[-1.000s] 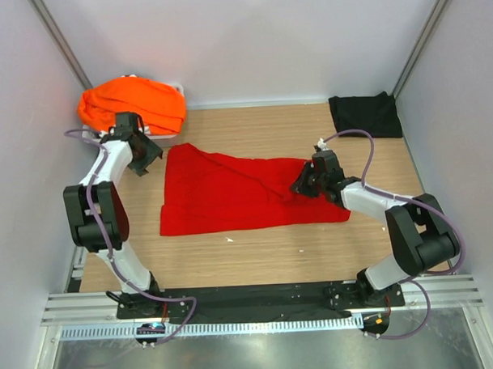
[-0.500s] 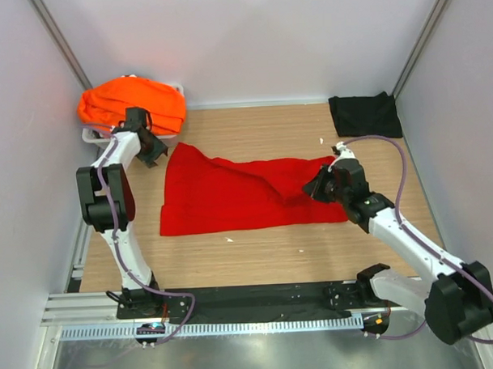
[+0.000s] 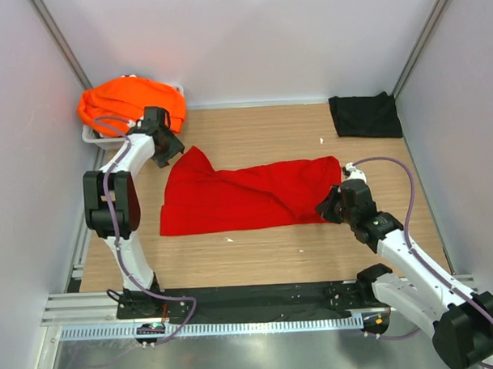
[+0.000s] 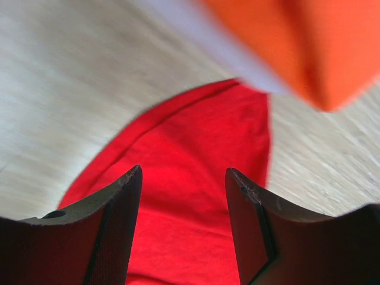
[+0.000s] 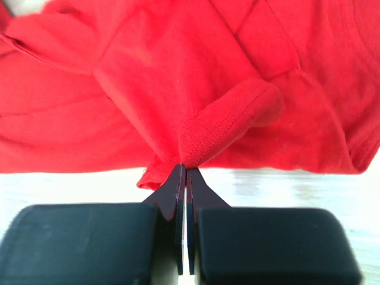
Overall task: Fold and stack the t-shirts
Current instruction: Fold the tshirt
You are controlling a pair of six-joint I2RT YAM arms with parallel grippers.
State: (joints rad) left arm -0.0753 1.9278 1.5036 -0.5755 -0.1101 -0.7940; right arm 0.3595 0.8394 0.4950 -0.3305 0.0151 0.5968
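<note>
A pale wooden table top [image 3: 261, 127] fills the floor of a small booth closed in by plain white walls [image 3: 249, 39], with slanting metal posts [image 3: 59, 37] in the two far corners and a ribbed metal rail [image 3: 259, 326] along the near edge, where the arm bases are bolted. The red t-shirt [image 3: 239, 197] lies spread and wrinkled across the middle of the wood, its long side running left to right. The right gripper [image 3: 327, 208] is clenched on the shirt's near right edge; the wrist view shows its jaws pressed together with a bunched fold of hemmed red cloth caught at the tips. The left gripper [image 3: 171, 151] hovers over the shirt's far left corner with its jaws parted and nothing between them, only red cloth and wood below. In the far left corner the orange t-shirts [image 3: 130, 101] are heaped on a grey tray [image 3: 95, 137], spilling over its rim. The black t-shirt [image 3: 364, 116] lies folded in the far right corner against the wall, well apart from the red one. A few white specks [image 3: 229, 239] dot the wood near the shirt's front edge
</note>
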